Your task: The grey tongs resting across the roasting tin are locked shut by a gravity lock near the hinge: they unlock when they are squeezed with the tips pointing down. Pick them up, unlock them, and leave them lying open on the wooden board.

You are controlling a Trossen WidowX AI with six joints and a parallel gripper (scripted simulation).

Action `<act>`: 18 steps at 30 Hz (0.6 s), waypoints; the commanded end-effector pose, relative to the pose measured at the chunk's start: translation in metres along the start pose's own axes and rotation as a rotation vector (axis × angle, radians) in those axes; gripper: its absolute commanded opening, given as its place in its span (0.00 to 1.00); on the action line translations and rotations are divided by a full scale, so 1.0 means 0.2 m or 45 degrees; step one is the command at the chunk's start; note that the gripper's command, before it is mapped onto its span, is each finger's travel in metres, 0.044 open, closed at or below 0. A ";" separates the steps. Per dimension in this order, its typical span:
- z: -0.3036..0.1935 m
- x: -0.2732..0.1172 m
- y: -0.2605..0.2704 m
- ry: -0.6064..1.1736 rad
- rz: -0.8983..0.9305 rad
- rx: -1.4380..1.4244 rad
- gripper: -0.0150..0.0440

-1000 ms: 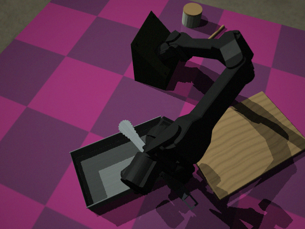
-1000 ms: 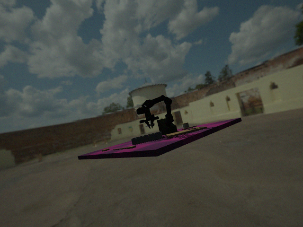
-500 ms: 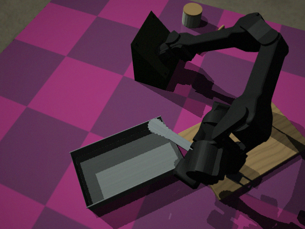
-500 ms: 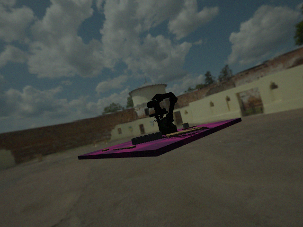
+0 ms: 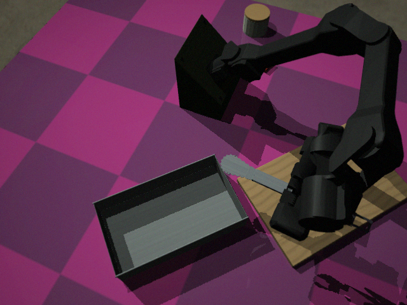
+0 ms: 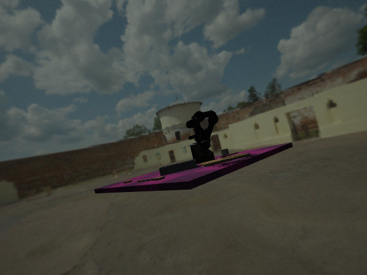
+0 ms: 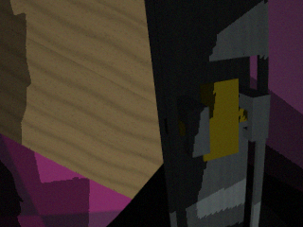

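Observation:
The grey tongs [image 5: 268, 180] [image 7: 222, 189] are in my gripper. Their scalloped tip points to the left, between the roasting tin and the board, and a thin wire-like end shows beyond the gripper on the other side. My gripper [image 5: 289, 196] [image 7: 198, 166] is shut on the tongs at a yellow patch, above the wooden board [image 5: 262, 201] [image 6: 219, 160] [image 7: 90, 95]. In the exterior view the tongs look about level. Whether their arms are spread or locked together I cannot tell. The roasting tin [image 5: 158, 187] [image 6: 178, 167] stands left of the board with nothing across it.
A round jar with a wooden lid [image 5: 256, 21] [image 6: 224, 152] stands at the back beyond the arm's dark base [image 5: 197, 65]. A small orange-red thing [image 5: 271, 69] shows partly behind the arm. Two flat things [image 6: 127, 181] [image 6: 151, 179] lie left of the tin in the exterior view.

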State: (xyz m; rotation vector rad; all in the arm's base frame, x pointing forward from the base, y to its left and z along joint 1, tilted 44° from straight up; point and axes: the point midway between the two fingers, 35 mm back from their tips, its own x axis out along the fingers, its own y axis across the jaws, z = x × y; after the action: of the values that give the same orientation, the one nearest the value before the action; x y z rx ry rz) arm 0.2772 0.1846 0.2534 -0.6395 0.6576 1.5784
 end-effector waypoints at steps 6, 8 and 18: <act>0.19 -0.01 0.25 0.017 -0.021 -0.193 0.00; 0.23 -0.01 0.31 0.017 -0.022 -0.237 0.00; 0.36 -0.03 0.62 -0.004 -0.026 -0.452 0.00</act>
State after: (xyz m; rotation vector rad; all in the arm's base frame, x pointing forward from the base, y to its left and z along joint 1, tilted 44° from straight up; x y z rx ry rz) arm 0.1708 0.2222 0.3034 -0.8685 0.4211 1.6853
